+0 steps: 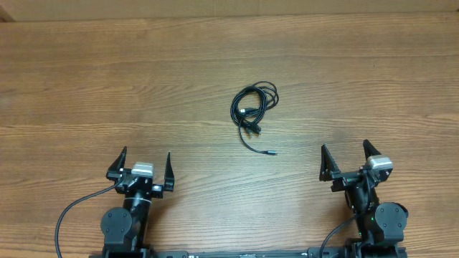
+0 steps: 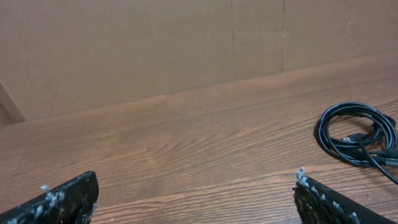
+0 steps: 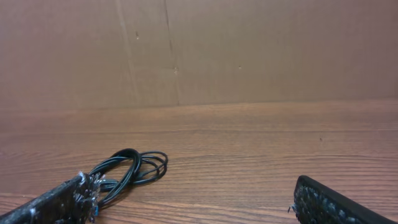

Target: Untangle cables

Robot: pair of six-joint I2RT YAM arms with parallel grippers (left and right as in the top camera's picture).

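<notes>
a: what was the state of the left gripper (image 1: 146,152)?
b: lower left of the frame, jaws spread wide, holding nothing.
a: location of the cables (image 1: 235,107)?
b: one tangled coil lay just above centre on the table (image 1: 86,86), a free plug end (image 1: 271,153) trailing toward lower right, well apart from both arms.
a: and the right gripper (image 1: 345,145)?
b: lower right, likewise wide and empty. recommended: pin the coil with one gripper, pinch the free end with the other, draw slowly so loops did not tighten.

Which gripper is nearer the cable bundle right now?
Right. The right gripper sits back and to the right of the cables; the left gripper sits back and to their left, farther off. Both open.
</notes>
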